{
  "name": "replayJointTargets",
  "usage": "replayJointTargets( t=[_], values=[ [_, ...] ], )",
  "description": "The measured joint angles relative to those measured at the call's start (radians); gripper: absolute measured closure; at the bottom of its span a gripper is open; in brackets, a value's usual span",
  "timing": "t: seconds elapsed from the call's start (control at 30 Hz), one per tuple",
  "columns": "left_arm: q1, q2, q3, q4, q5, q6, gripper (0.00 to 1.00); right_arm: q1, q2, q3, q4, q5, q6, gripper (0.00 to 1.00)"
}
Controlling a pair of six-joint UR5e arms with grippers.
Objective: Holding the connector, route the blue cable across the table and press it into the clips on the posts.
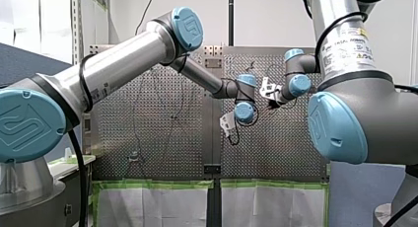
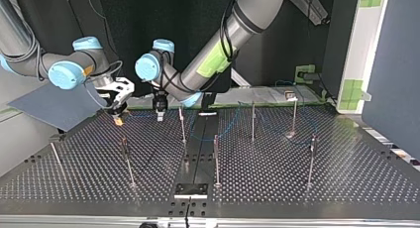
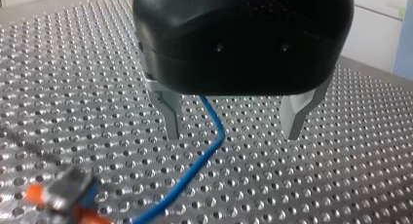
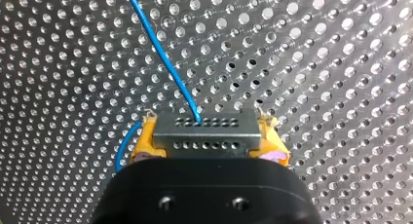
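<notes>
Firmly right claw (image 4: 209, 142) pinches connector (image 4: 204, 129); left claw (image 3: 232, 134) spread astride blue cable (image 3: 195, 168).

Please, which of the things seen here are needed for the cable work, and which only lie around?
Needed: blue cable; connector, held by my right gripper; posts; my left gripper, open over the cable.

Just lying about: green tape; grey panel; black plate.

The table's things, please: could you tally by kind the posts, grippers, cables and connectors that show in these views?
posts: 7
grippers: 2, my left gripper and my right gripper
blue cable: 1
connector: 1
total: 11
</notes>
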Motion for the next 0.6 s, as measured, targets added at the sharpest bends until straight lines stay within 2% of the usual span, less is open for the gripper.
replayJointTargets(
  t=[0.3, 0.33, 0.37, 0.4, 0.47, 0.5, 0.53, 0.57, 0.6],
  values=[
    [-0.006, -0.001, -0.001, -0.014, -0.058, -0.006, 0.00, 0.000, 0.000, 0.000, -0.001, 0.000, 0.000, 1.00],
    [-0.007, -0.001, 0.000, -0.015, -0.061, -0.008, 0.02, 0.000, 0.000, 0.000, -0.001, 0.000, 0.000, 1.00],
    [-0.009, -0.001, 0.000, -0.017, -0.064, -0.011, 0.20, 0.000, 0.000, 0.000, -0.001, 0.000, 0.000, 1.00],
    [-0.010, -0.001, 0.000, -0.017, -0.065, -0.012, 0.20, 0.000, 0.000, 0.000, 0.000, 0.000, 0.000, 1.00],
    [-0.011, -0.001, 0.000, -0.020, -0.068, -0.014, 0.52, 0.000, 0.000, 0.000, 0.000, -0.001, 0.000, 1.00],
    [-0.012, -0.001, 0.000, -0.021, -0.068, -0.015, 0.52, 0.001, 0.000, 0.000, 0.000, -0.002, 0.000, 1.00],
    [-0.012, -0.001, 0.000, -0.022, -0.068, -0.015, 0.72, 0.002, 0.000, 0.000, 0.000, -0.002, 0.000, 1.00],
    [-0.011, -0.001, 0.000, -0.022, -0.067, -0.016, 0.83, 0.002, 0.000, 0.000, 0.000, -0.003, -0.001, 1.00],
    [-0.011, -0.001, 0.000, -0.023, -0.064, -0.016, 0.83, 0.003, 0.000, 0.000, 0.000, -0.004, -0.001, 1.00]
  ],
)
